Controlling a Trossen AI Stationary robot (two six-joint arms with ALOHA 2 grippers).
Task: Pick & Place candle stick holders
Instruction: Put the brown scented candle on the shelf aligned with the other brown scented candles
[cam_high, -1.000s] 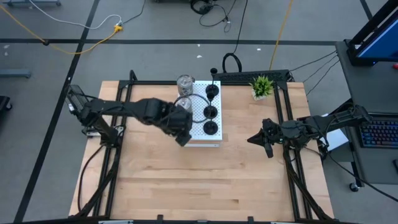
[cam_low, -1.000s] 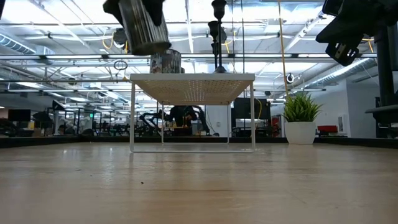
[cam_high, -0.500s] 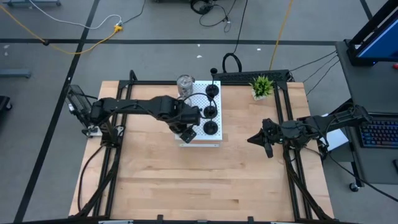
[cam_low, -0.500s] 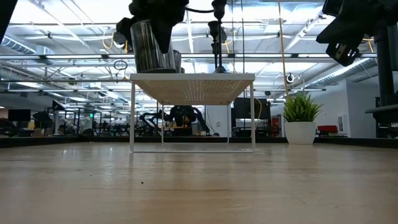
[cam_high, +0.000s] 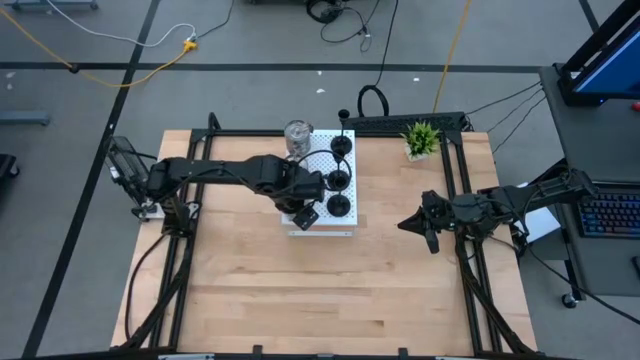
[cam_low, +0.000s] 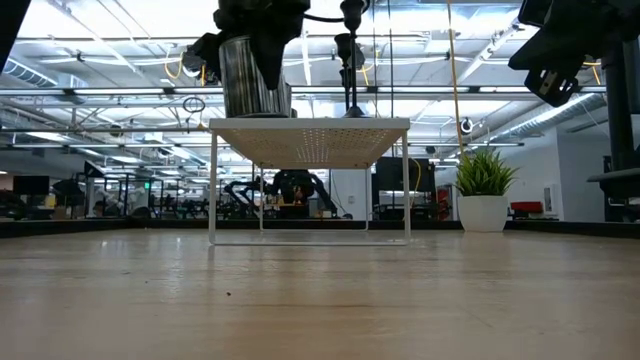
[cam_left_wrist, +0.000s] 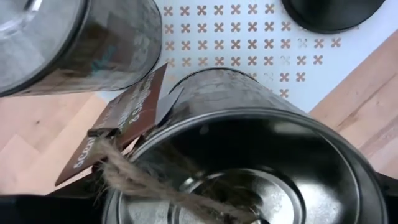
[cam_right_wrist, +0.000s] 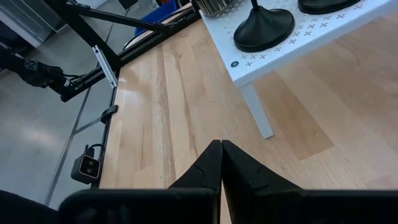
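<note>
My left gripper (cam_high: 299, 203) stands over the near left part of the white perforated board (cam_high: 322, 162) and is shut on a shiny silver candle stick holder (cam_low: 247, 76), a can-shaped one with a brown tag on twine (cam_left_wrist: 124, 121). A second silver holder (cam_high: 298, 135) stands on the board's far left corner. Three black holders (cam_high: 338, 180) stand in a row along the board's right side. My right gripper (cam_high: 405, 222) hangs shut above the table's right part, away from the board. My left gripper holds the silver holder by its open top end (cam_low: 240, 42), coming from above and pointing down. A finger shows against the holder's near side. The holder is upright, its bottom (cam_low: 252, 112) at the board's top; whether it rests there I cannot tell.
A small green plant in a white pot (cam_high: 421, 138) stands at the table's far right. The board (cam_low: 310, 140) stands raised on thin legs. Bare wooden table (cam_high: 320, 290) lies near and to both sides of the board.
My left gripper has gone down and a little toward the table's right with the silver holder, from above the board's left edge down to its top. The holder was tilted before and has come upright in the hold.
</note>
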